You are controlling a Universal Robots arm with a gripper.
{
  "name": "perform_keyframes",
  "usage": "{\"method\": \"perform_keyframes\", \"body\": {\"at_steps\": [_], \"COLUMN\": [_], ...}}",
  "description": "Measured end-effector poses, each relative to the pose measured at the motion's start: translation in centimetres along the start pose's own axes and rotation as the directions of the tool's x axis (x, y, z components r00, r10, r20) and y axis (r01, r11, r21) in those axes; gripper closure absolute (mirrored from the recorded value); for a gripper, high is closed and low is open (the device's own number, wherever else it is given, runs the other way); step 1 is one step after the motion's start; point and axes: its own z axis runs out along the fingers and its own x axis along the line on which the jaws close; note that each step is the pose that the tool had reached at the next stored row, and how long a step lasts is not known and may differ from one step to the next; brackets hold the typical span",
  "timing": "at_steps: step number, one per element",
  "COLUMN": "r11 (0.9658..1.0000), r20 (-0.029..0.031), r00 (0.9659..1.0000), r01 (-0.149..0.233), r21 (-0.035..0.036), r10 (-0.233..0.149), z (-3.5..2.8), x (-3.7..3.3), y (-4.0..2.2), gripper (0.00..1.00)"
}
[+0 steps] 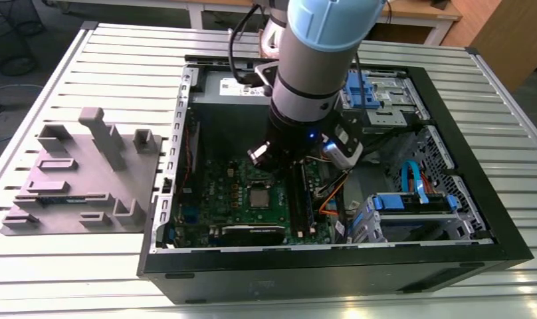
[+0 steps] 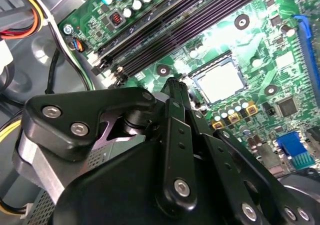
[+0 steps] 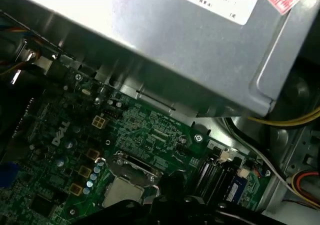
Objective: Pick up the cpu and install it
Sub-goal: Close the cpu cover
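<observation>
- While the gripper [image 2: 175, 87] hangs above the motherboard [image 2: 260, 45], it is closed.
- The cpu [image 2: 218, 80] lies flat in its socket [image 2: 197, 87], near the gripper.

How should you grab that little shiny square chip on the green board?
Probably from straight above, pinching two opposite edges of the cpu: it lies flat in its socket frame, so only its top is open.
</observation>
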Motion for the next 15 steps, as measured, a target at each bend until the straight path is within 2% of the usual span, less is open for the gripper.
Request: {"method": "perform_keyframes", "body": {"at_steps": [12, 15], "r11": [1.0000, 1.0000], "r20": [-0.0001, -0.0001], "r00": [1.0000, 1.0000], "r01": [0.000, 0.000], "r21": [0.0000, 0.0000], "r10": [0.000, 0.000], "z": [-0.08, -0.09], "x": [0.52, 0.44], "y": [-1.27, -1.46], "gripper": [0.89, 0.89]}}
